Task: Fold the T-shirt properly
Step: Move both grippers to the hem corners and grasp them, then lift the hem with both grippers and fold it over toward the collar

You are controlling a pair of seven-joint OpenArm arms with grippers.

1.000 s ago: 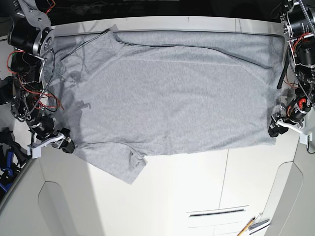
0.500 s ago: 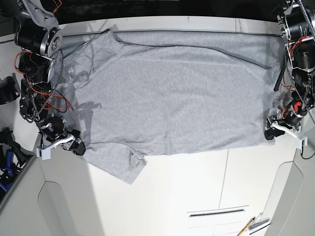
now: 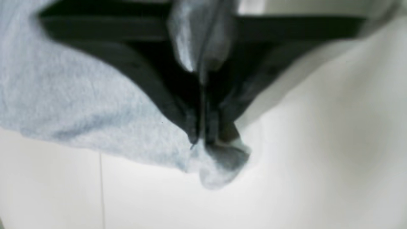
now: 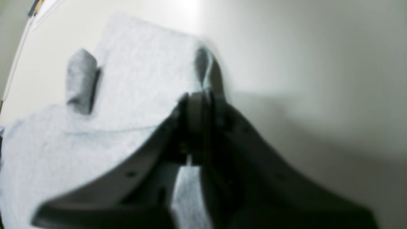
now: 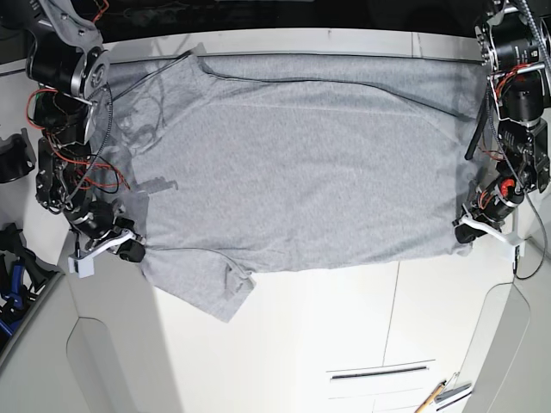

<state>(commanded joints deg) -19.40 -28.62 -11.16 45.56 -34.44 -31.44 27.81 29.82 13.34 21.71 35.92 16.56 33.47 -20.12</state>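
Note:
The heather-grey T-shirt [image 5: 301, 172] lies spread flat on the white table [image 5: 344, 327], plain side up, with one sleeve [image 5: 207, 292] pointing toward the near edge. No lettering or tag shows. My right gripper [image 5: 133, 249] is shut on the shirt's edge beside that sleeve. In the right wrist view the gripper [image 4: 200, 98] pinches the grey cloth [image 4: 95, 127]. My left gripper [image 5: 465, 234] is shut on the shirt's lower corner at the other side. In the left wrist view the gripper [image 3: 203, 140] holds a bunched corner of cloth [image 3: 219, 168].
The shirt's far edge runs along the table's back edge [image 5: 344, 39]. A pencil [image 5: 428, 400] and a dark slot [image 5: 379, 372] lie at the near right. Blue and black gear [image 5: 13, 275] sits off the table at the left.
Both grippers have moved inward onto the shirt's near corners: the right one toward the sleeve, the left one toward the hem corner. The cloth edges there have shifted slightly.

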